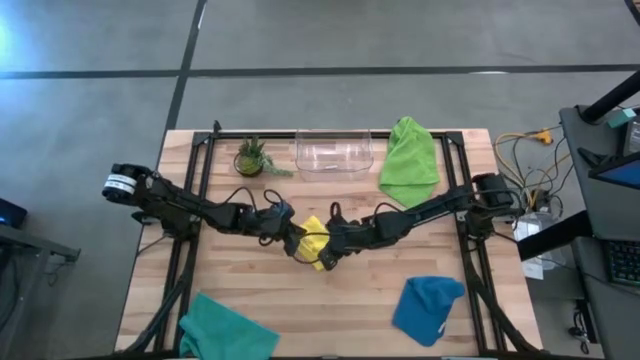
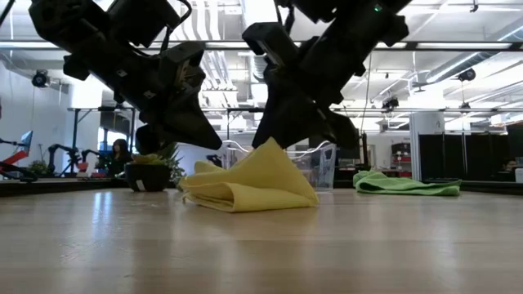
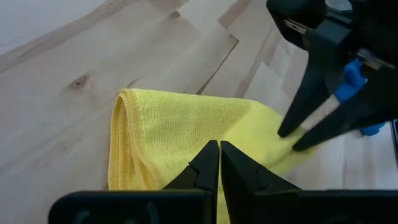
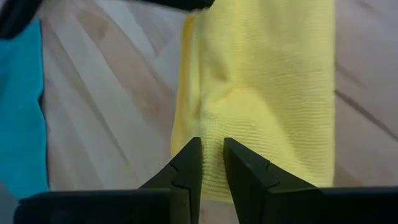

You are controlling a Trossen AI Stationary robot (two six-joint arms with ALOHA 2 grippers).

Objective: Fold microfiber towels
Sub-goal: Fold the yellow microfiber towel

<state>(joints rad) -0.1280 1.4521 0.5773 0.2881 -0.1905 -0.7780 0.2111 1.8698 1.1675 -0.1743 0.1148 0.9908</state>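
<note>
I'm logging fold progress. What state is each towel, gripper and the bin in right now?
yellow towel: folded, one part lifted into a peak
lime green towel: rumpled, unfolded
blue towel: lying loose, unfolded
teal towel: bunched at the table edge
left gripper: shut, over the yellow towel
right gripper: pinching the yellow towel
clear plastic bin: upright, nothing visible inside

Both grippers, left gripper [image 1: 291,237] and right gripper [image 1: 330,250], meeting over yellow towel [image 1: 314,243] mid-counter [image 1: 330,300]; lime green towel [image 1: 409,160], blue towel [image 1: 428,308], teal towel [image 1: 225,330] lying apart.

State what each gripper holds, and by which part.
Right gripper pinches the yellow towel at a raised fold along its edge. Left gripper is shut over the same towel; whether it holds cloth cannot be told.
</note>
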